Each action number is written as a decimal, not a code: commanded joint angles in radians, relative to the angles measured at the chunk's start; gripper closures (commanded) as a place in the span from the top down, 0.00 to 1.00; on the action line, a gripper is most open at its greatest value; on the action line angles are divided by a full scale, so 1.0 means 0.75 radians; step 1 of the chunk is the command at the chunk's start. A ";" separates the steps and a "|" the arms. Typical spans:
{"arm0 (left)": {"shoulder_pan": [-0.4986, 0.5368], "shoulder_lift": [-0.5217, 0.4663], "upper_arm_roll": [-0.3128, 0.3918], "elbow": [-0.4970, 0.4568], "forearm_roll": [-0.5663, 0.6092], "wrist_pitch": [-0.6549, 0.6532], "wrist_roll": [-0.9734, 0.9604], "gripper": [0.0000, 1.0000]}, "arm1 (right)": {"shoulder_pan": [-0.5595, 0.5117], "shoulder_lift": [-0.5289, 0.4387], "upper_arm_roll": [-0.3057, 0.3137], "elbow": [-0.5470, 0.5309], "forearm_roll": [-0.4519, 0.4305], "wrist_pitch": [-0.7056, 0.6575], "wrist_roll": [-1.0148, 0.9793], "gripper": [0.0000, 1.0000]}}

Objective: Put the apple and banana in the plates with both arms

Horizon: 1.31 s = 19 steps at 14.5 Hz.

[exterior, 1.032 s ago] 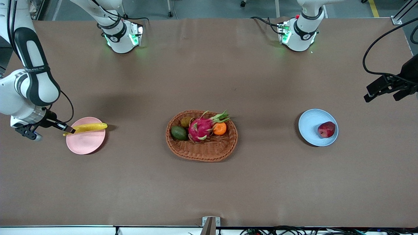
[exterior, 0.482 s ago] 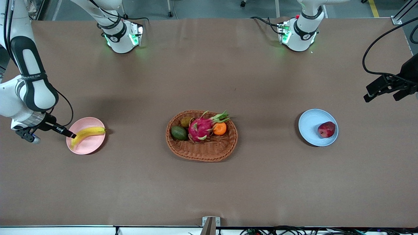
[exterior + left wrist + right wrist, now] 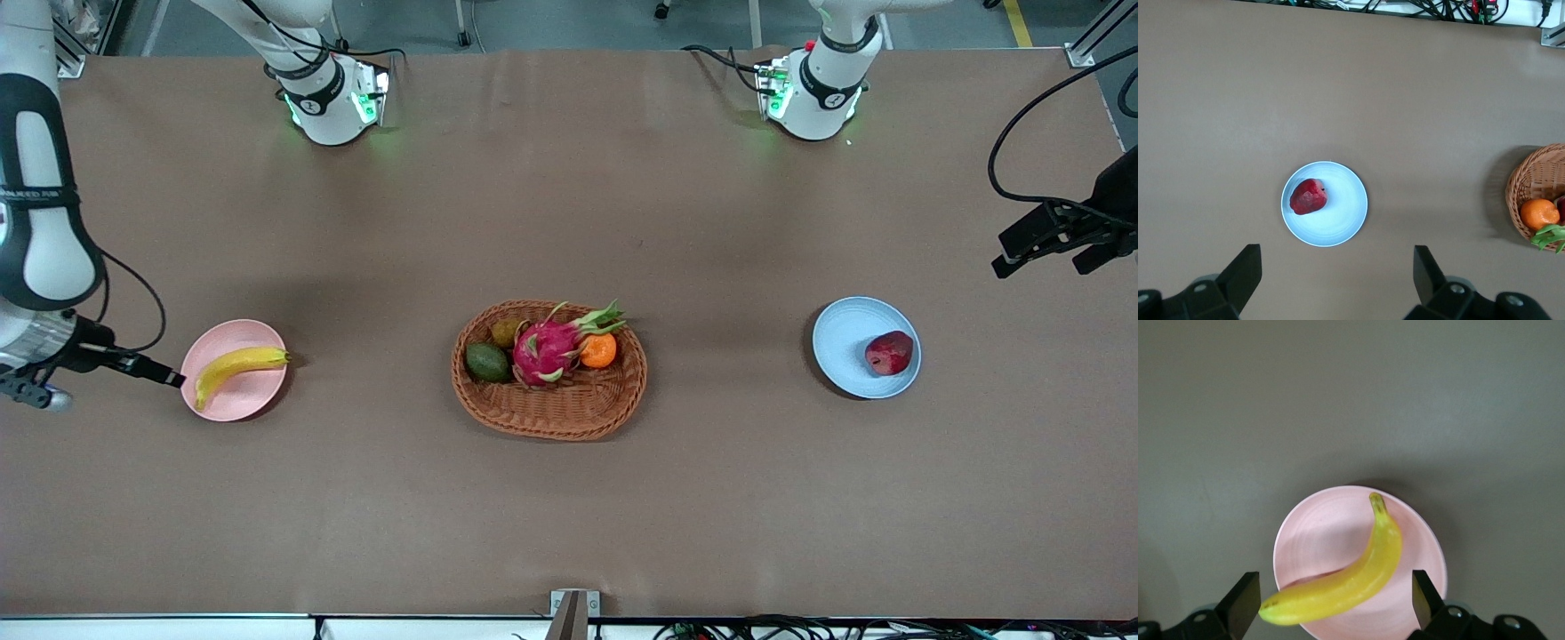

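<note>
The yellow banana [image 3: 236,366] lies on the pale pink plate [image 3: 258,398] toward the right arm's end of the table; it also shows in the right wrist view [image 3: 1351,577] on the plate [image 3: 1318,533]. My right gripper [image 3: 169,378] is open and empty, beside the pink plate's rim [image 3: 1331,607]. The dark red apple [image 3: 889,352] sits on the light blue plate [image 3: 845,342] toward the left arm's end; the left wrist view shows the apple [image 3: 1308,197] and the plate [image 3: 1341,213]. My left gripper [image 3: 1045,244] is open and empty, raised above the table beside the blue plate [image 3: 1335,283].
A brown wicker basket [image 3: 551,409] stands mid-table with a magenta dragon fruit [image 3: 547,347], an orange [image 3: 598,350], a green avocado [image 3: 486,362] and a brownish fruit [image 3: 507,331]. The basket's edge shows in the left wrist view [image 3: 1531,180].
The banana dropped from my right gripper onto the pink plate and turned. My right gripper drew back off the plate toward the table's end. The left arm barely moved.
</note>
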 commanded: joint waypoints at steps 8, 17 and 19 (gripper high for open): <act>-0.001 -0.004 0.016 0.028 0.014 -0.042 0.081 1.00 | 0.291 -0.037 0.010 0.649 -0.452 -0.892 0.208 1.00; -0.001 -0.004 0.014 0.028 0.010 -0.044 0.079 1.00 | 0.302 -0.091 0.012 0.615 -0.344 -0.896 0.210 1.00; -0.001 -0.004 0.014 0.026 0.010 -0.044 0.079 1.00 | 0.291 -0.198 0.010 0.481 -0.344 -0.852 0.212 1.00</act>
